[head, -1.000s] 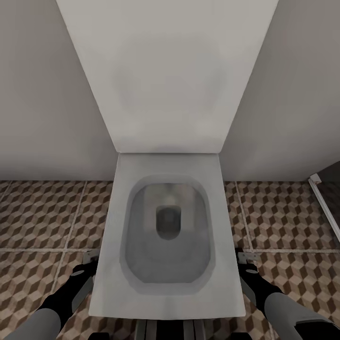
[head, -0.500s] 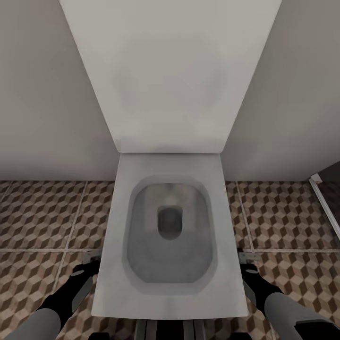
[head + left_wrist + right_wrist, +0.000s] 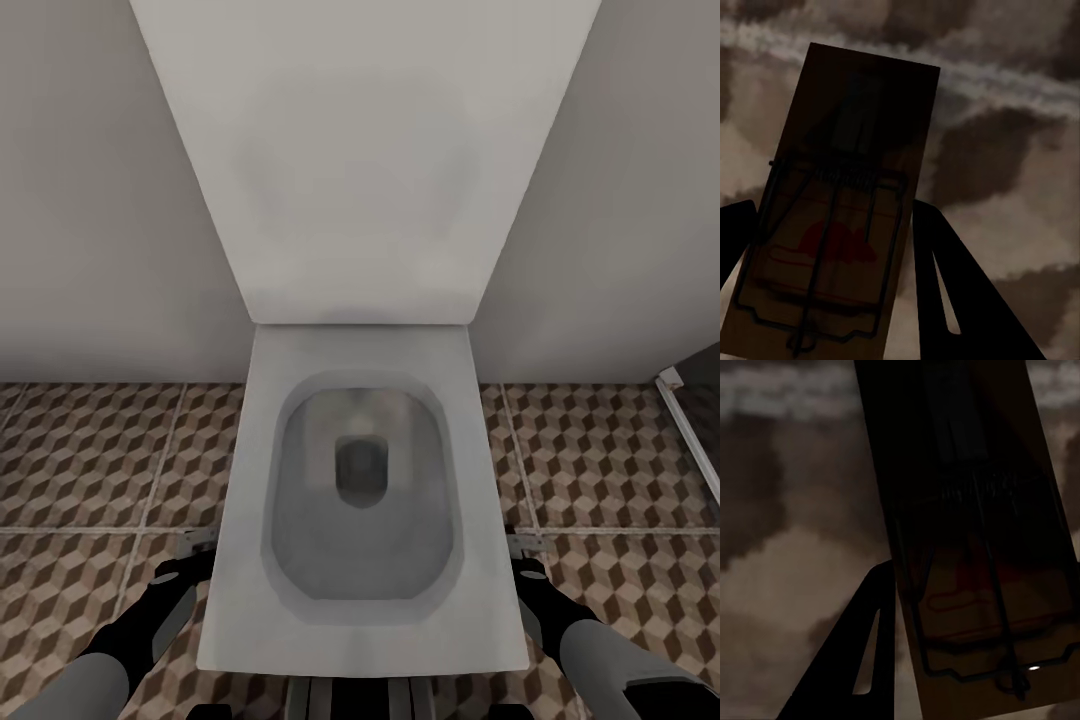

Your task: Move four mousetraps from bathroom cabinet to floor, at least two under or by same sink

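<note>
The square-bowled toilet (image 3: 362,520) is pale grey-white against off-white walls (image 3: 90,200). The tiled bathroom floor (image 3: 90,450) shows brown, beige and white cubes. Each brown wooden mousetrap (image 3: 844,217) (image 3: 975,555) bears red printing.

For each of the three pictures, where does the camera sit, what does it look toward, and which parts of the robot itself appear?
Head view: on the head, facing down at a white toilet; both forearms show.
Left wrist view: near the left gripper, facing a held mousetrap over the bathroom floor.
Right wrist view: near the right gripper, facing another mousetrap.
Shared: all views show the cube-patterned tiles.
</note>
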{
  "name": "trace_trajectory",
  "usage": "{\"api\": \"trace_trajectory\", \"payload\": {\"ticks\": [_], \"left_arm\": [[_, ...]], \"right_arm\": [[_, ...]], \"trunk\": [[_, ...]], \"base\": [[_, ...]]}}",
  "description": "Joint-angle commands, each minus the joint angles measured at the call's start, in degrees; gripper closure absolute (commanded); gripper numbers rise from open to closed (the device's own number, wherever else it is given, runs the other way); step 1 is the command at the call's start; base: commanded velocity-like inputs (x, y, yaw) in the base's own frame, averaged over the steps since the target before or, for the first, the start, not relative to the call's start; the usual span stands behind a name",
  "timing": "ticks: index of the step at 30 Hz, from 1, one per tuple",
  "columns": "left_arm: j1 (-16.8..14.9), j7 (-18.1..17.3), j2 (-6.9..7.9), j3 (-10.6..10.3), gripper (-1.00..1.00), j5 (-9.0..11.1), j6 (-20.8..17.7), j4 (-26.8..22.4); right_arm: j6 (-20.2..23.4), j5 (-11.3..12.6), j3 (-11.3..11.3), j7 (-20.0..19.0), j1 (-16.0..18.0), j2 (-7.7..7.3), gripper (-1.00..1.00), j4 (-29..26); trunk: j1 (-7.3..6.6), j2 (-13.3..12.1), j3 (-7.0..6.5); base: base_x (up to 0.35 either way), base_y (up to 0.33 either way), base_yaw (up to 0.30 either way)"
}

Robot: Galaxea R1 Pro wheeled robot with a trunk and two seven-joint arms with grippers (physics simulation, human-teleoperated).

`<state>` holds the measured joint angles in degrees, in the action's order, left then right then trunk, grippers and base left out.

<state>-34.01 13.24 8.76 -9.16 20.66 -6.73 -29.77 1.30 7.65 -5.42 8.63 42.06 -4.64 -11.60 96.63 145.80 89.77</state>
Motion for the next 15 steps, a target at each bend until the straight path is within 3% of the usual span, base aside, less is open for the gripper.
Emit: {"api": "trace_trajectory", "payload": {"ticks": [1,15], "left_arm": [[-0.01,0.49,0.08,-0.49,1.00,0.25,-0.30,-0.14],[-0.01,0.03,-0.08,-0.35,1.00,0.68,-0.41,0.47]], "right_arm": [[0.11,1.14,-0.74,0.16,-0.01,-0.02,1.00,0.00],[0.11,1.14,-0.74,0.16,0.00,-0.06,1.00,0.00]], "trunk": [[0.00,0.01,0.03],[0.00,0.01,0.03]], "base": [[0.000,0.000,0.000],[0.000,0.000,0.000]]}}
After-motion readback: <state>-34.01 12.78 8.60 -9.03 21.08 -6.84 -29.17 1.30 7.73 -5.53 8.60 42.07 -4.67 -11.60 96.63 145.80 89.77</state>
